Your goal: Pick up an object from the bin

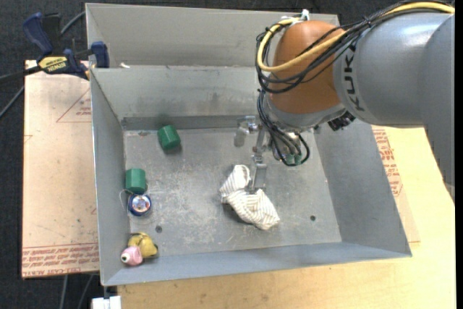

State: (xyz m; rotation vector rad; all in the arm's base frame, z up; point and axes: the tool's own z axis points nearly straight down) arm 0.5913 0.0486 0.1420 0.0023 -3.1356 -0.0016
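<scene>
The tool (257,181) sits low on the crumpled white cloth (253,210) mid-floor of the bin (108,155), seemingly placed to grab it; open or closed, I cannot tell

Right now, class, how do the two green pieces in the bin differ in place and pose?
The back green piece lies near the far wall of the bin; the left green piece lies by its left wall. The back green piece sits tilted and alone; the left green piece sits squarer, a round blue-and-white thing right beside it. Both are small, green and left of the gripper.
</scene>
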